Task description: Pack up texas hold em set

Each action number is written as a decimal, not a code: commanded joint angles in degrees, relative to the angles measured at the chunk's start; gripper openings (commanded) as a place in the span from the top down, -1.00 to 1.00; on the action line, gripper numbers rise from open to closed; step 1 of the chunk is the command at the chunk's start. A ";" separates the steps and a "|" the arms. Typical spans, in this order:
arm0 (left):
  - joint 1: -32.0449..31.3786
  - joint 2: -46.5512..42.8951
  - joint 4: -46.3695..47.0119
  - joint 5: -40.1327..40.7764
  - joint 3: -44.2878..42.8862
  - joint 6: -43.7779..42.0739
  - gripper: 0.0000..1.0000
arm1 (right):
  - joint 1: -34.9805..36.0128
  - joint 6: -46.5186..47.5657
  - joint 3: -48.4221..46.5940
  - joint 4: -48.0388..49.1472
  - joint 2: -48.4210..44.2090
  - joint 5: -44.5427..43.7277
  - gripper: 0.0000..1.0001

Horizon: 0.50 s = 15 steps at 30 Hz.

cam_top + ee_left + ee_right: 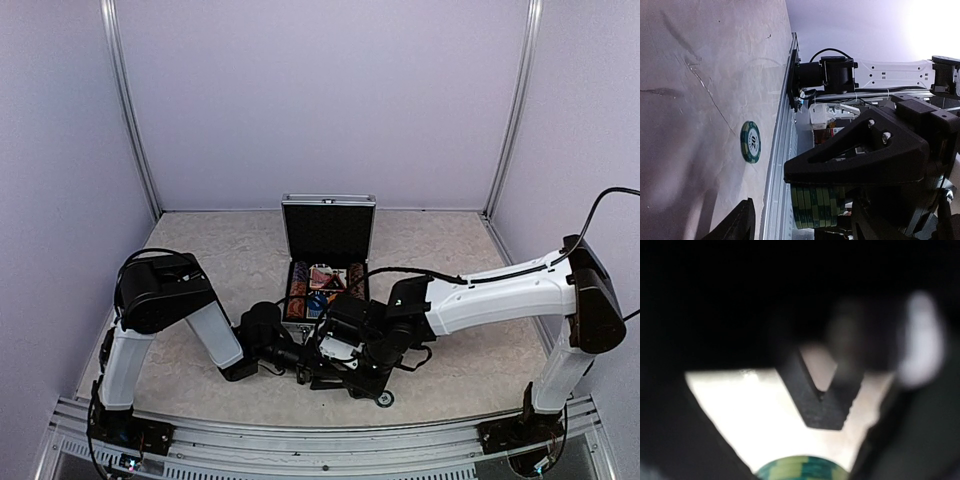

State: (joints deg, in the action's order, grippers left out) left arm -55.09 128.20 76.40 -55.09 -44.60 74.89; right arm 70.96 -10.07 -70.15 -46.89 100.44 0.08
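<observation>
The silver case [328, 230] stands open at the back middle, with chip stacks [298, 277] and card decks [323, 279] in its tray. Both arms meet low in front of it. My right gripper [802, 460] is shut on a stack of green chips [817, 207]; one of its black fingers [860, 155] presses on the stack's side. My left gripper [805, 225] is open around that stack, and its near finger [736, 221] stands apart from the chips. A single green "20" chip [750, 142] lies flat on the table, also seen as a small disc [384, 398] near the front edge.
The silver front rail [782, 150] runs close beside the grippers. The right arm's white link [500, 290] reaches across the table from the right. Plain walls enclose the table on three sides.
</observation>
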 commanded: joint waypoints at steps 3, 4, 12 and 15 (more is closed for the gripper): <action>-0.25 -0.03 0.83 -0.66 -0.67 -1.15 -0.30 | -0.38 1.58 0.79 -1.98 0.05 3.50 1.00; -0.28 0.02 0.69 -0.65 -0.74 -1.22 -0.30 | -0.38 1.58 0.90 -1.93 0.17 3.78 1.00; 2.86 -1.39 1.36 2.32 5.01 -1.58 -0.35 | -0.43 0.03 3.28 -1.14 -2.51 3.33 1.00; 3.92 -1.08 2.66 3.25 6.67 -0.95 -0.36 | -0.34 -0.92 4.57 -1.14 -3.75 3.26 1.00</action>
State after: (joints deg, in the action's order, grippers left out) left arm -52.99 127.24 78.13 -53.84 -40.51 74.35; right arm 70.70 -9.78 -67.66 -46.24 99.09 2.83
